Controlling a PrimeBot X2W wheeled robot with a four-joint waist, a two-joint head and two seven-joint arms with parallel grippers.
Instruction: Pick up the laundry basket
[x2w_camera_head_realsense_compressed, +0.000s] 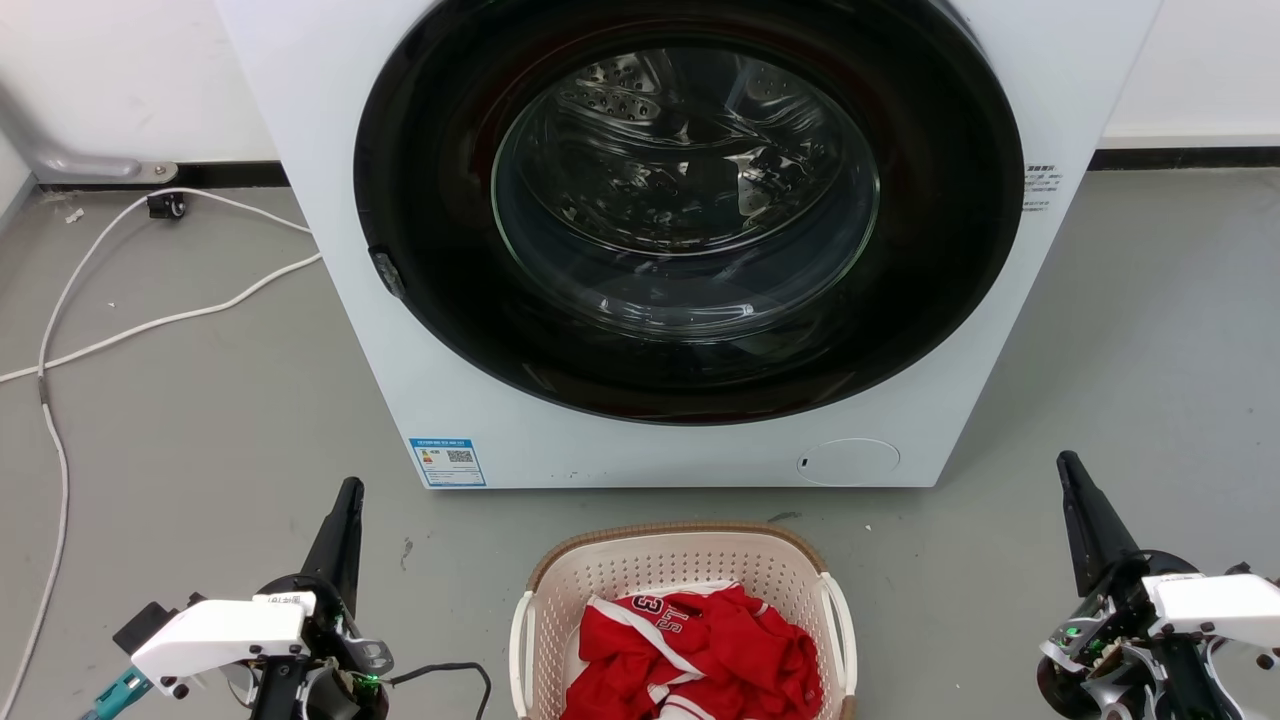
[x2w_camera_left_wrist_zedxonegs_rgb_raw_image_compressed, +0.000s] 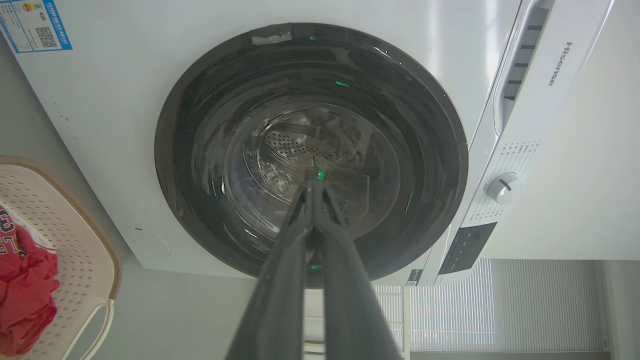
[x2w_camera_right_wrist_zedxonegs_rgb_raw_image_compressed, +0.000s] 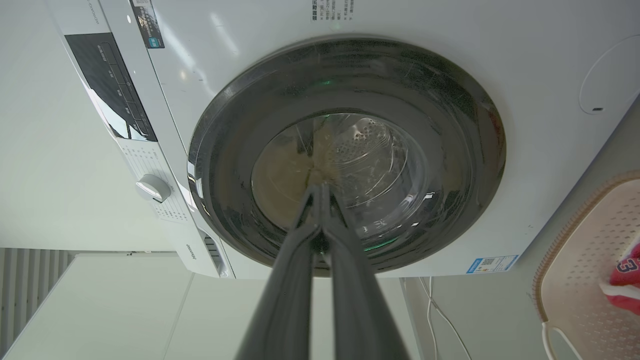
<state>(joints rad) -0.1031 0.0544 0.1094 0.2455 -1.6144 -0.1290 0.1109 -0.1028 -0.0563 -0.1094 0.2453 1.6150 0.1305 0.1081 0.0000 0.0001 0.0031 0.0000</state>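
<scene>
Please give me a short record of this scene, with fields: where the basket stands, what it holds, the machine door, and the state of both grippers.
basket: laundry basket on the floor, in front of the washing machine
contents: red clothing with white trim
machine door: door shut
left gripper: left gripper shut, empty, left of the basket, apart from it
right gripper: right gripper shut, empty, right of the basket, apart from it
floor: white cable left of the machine
status: basket not yet gripped

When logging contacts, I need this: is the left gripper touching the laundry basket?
Apart. The head view shows bare grey floor between the left gripper and the laundry basket.
</scene>
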